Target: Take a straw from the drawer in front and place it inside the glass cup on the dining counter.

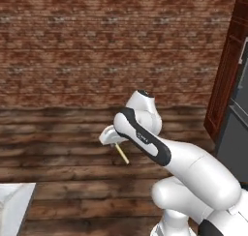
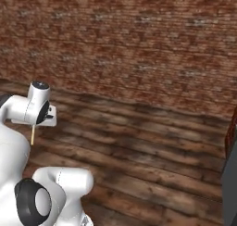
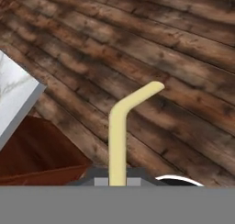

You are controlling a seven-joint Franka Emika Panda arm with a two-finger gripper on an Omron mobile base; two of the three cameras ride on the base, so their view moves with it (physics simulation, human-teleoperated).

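Above a wooden plank floor (image 1: 72, 177), the white arm carries the end effector (image 1: 115, 144) at mid-height, clear of any surface. Its fingers are closed on the straw (image 1: 122, 154), a thin pale yellow stick that hangs from the grip. No writing or label can be read anywhere.

Left base view: the straw slants down and to the right below the hand, free of the floor. A red-brown brick wall (image 1: 106, 46) fills the far side, a dark reddish wooden cabinet (image 1: 225, 70) stands at the right with a grey panel beside it, and a pale slab corner (image 1: 14, 201) shows at the lower left.

Right base view: the end effector (image 2: 35, 126) sits at the left, with the straw (image 2: 33, 136) pointing almost straight down from it. The same brick wall (image 2: 139, 44) and floor planks (image 2: 152, 151) run across the picture.

Hand view: the straw (image 3: 120, 136) rises from between the finger tips, straight at first, then bent towards the right near its rounded end. Behind it lie rough, dark brown floor planks (image 3: 174, 58). At the left edge a white marble tabletop (image 3: 13, 97) with grey veins shows one corner, and a smooth reddish-brown wooden surface (image 3: 36, 149) lies just below it; what piece of furniture it belongs to cannot be told.
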